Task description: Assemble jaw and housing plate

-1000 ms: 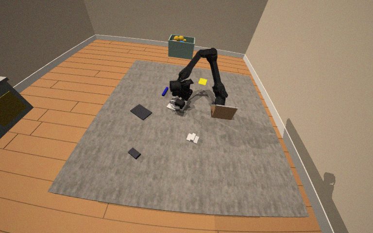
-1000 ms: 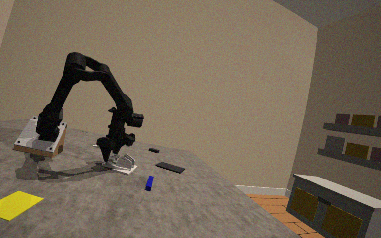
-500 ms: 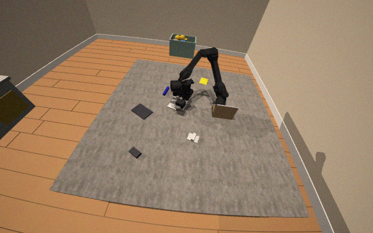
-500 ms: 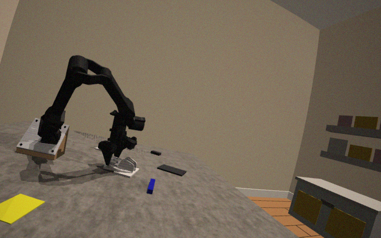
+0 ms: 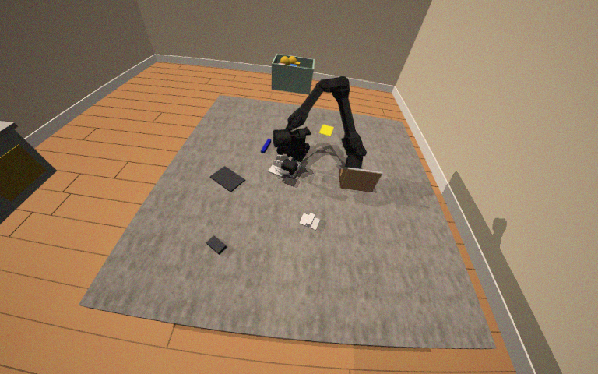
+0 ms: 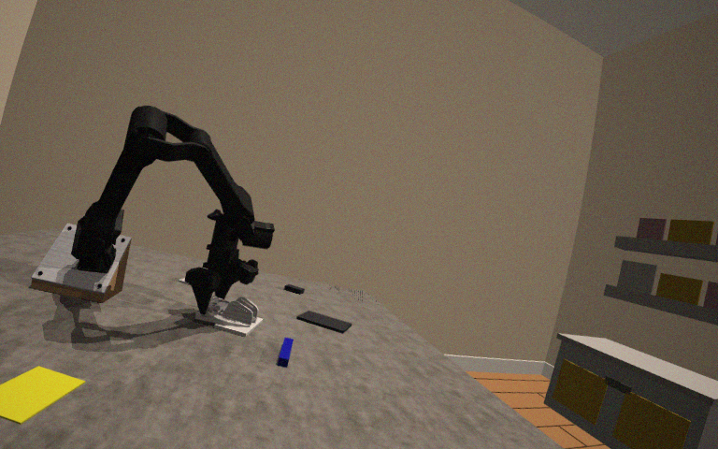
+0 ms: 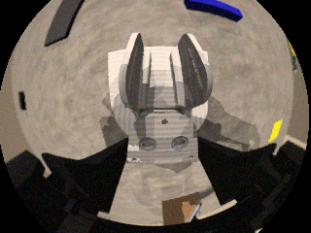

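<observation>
My gripper point(image 6: 211, 305) point(image 7: 161, 140) points down, with its fingers shut on the opposite edges of the grey housing plate point(image 7: 164, 131). Two round stub ends show in the plate's holes in the wrist view. The plate lies low over the rear of the white base point(image 5: 276, 171) point(image 6: 244, 329) point(image 7: 115, 63). Two upright grey jaws point(image 7: 132, 80) point(image 7: 195, 83) stand side by side, apart, extending from under the plate; they also show in the exterior view point(image 6: 248, 310). The plate hides the pins and gear teeth, so I cannot tell whether the teeth mesh or whether the plate is fully seated.
A blue bar point(image 5: 265, 146) point(image 6: 285, 352) point(image 7: 214, 8) and a dark slab point(image 5: 227, 178) point(image 6: 323, 321) lie near the base. A yellow square point(image 5: 326, 129) point(image 6: 39, 393), small white pieces point(image 5: 307, 219) and a small dark block point(image 5: 216, 245) lie farther off. A bin point(image 5: 291, 78) stands at the back.
</observation>
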